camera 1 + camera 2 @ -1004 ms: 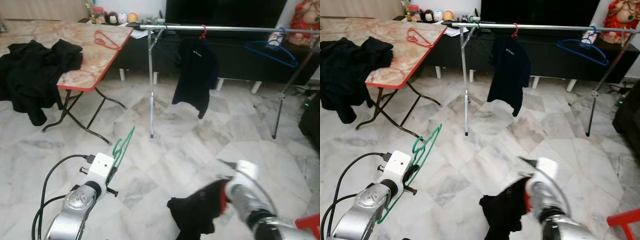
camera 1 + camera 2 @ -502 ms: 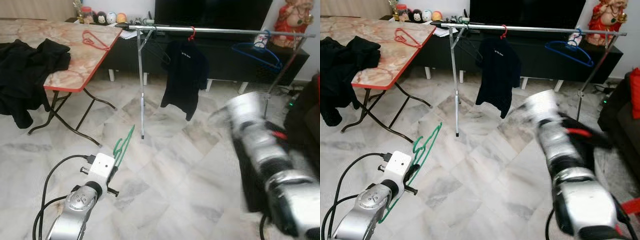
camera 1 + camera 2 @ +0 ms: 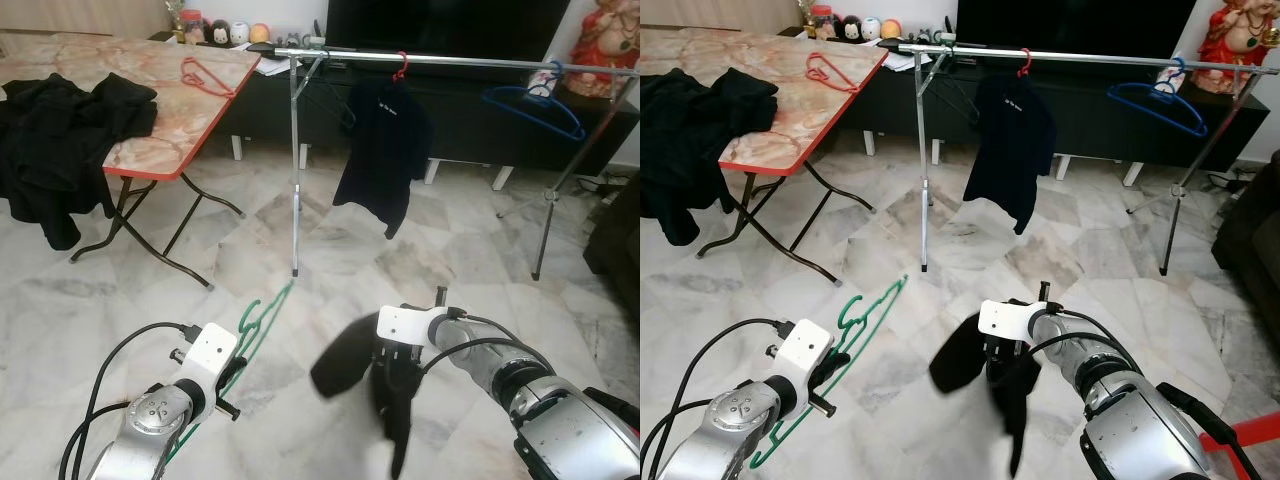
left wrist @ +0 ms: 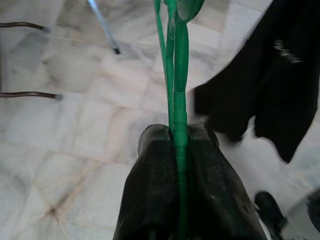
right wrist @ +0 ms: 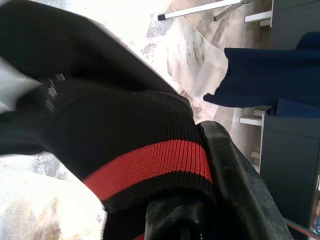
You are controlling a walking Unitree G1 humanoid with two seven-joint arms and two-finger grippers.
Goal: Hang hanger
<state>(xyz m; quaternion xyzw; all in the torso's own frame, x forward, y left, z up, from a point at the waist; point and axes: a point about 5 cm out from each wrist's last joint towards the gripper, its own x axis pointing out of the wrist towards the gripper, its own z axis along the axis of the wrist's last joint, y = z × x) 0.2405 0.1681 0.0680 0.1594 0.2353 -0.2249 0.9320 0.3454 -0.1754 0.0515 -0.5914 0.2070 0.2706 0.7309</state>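
My left gripper (image 4: 177, 132) is shut on a green hanger (image 3: 262, 318), high over the marble floor at the near left, with the hook pointing toward the rack. At the near middle, my right gripper (image 3: 393, 358) is shut on a black garment (image 3: 350, 368) with a red stripe (image 5: 150, 161). The garment hangs down from that gripper just right of the hanger and hides most of the fingers. Further back, a silver clothes rail (image 3: 460, 61) carries a black shirt on a red hanger (image 3: 386, 140) and an empty blue hanger (image 3: 535, 106).
A folding table with a red edge (image 3: 150, 160) stands at the left, with black clothes (image 3: 60, 130) and a red hanger (image 3: 206, 76) on it. The rack's legs (image 3: 295, 200) and a dark TV cabinet (image 3: 470, 130) lie ahead. A dark sofa edge (image 3: 620, 240) is at the right.
My right arm has swung from the right up to the middle, with the black garment trailing from it. The left gripper still holds the green hanger. The camera has shifted slightly.
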